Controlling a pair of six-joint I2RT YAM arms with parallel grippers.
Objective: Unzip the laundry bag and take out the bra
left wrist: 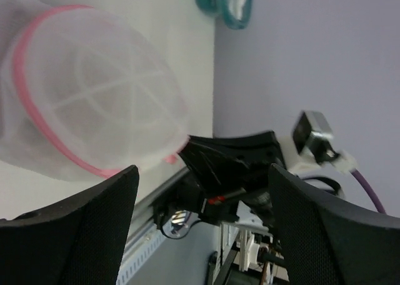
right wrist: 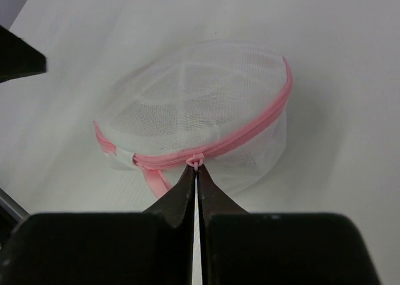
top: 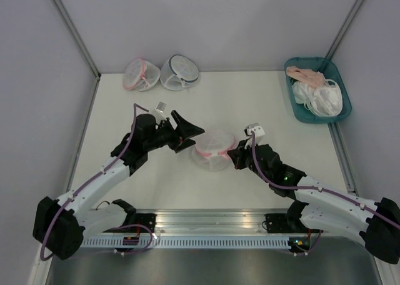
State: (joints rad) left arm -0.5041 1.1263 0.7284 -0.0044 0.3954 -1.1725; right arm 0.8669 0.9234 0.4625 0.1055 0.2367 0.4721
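1. Grip: your right gripper [right wrist: 197, 172] has its tips pressed together on the zipper pull [right wrist: 197, 160], at the near side of the laundry bag [right wrist: 200, 104], which lies mid-table between both arms.
2. Risk, nearest: the pinch looks shallow, so a sharp tug may let the pull slip out.
3. Risk, beyond: your left gripper [left wrist: 200, 179] stands spread wide beside the bag and holds nothing. With nothing to brace it, the light bag would likely drag along rather than unzip.
4. Risk, inside: the bra cannot be made out through the mesh (only pale shapes), so a strap could snag the zipper.
5. Count: two grippers; one bag in hand; two more at the far edge of the table [top: 125, 166], a pink-rimmed pouch [top: 139, 74] and a dark-rimmed pouch [top: 180, 71]; one teal tray [top: 296, 105], its contents too heaped to count.
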